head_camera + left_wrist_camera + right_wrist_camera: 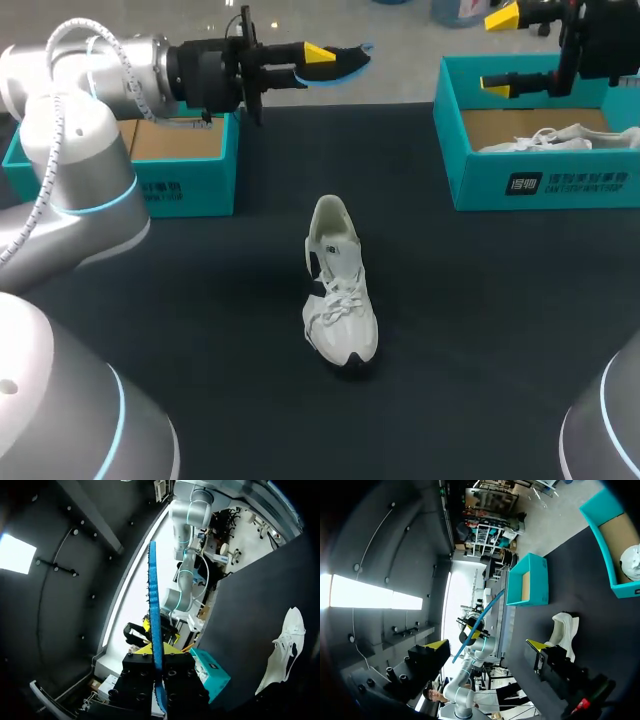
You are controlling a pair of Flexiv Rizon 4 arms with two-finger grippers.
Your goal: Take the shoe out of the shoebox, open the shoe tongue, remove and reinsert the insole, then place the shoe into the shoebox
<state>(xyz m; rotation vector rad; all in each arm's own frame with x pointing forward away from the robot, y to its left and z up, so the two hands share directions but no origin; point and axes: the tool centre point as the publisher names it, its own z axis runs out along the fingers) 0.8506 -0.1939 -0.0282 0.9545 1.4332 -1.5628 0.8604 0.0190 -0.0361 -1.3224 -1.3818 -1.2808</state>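
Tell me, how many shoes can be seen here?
2. One white shoe stands in the middle of the table; a second shoe lies in the right shoebox. The left arm partly hides the left shoebox.

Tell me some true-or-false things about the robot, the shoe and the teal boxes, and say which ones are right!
1. The left tool is pinching the blue insole. True.
2. The white shoe is sitting inside a box. False: it stands on the dark table, between the two boxes.
3. The right tool is open and holds nothing. True.
4. Both teal boxes are empty. False: the right box has another shoe in it. No shoe shows in the left box.
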